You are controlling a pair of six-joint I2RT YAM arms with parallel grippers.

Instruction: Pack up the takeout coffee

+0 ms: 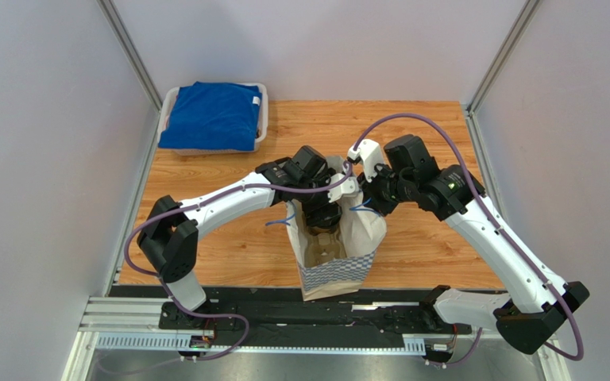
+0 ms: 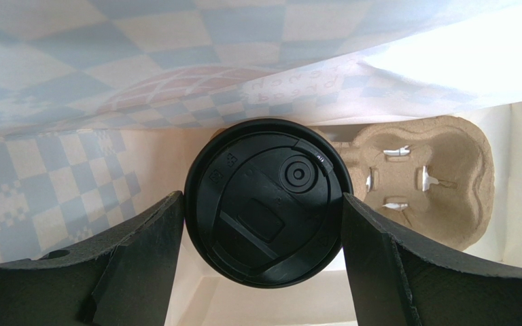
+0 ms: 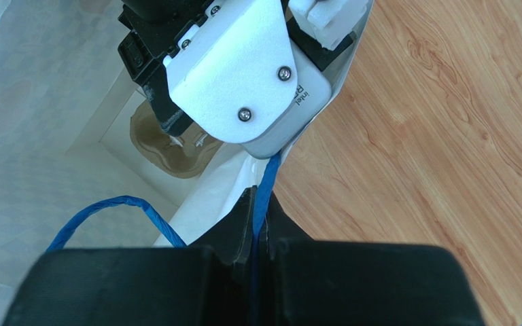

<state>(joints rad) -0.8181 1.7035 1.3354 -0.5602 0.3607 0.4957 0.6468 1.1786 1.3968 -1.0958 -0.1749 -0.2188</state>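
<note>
The takeout coffee shows from above in the left wrist view as a round black lid; its tan cup is hidden below. My left gripper is down inside the white paper bag, jaws closed against both sides of the lid. The brown pulp cup carrier lies on the bag's floor just right of the cup. My right gripper is shut on the bag's blue handle at the bag's right rim, holding that side up. In the top view the left gripper is in the bag mouth and the right gripper is beside it.
The bag has a blue checkered pattern and a second blue handle hanging loose. The left wrist's white housing is at the back of the bag mouth. A white tray with a blue towel sits at the back left of the wooden table.
</note>
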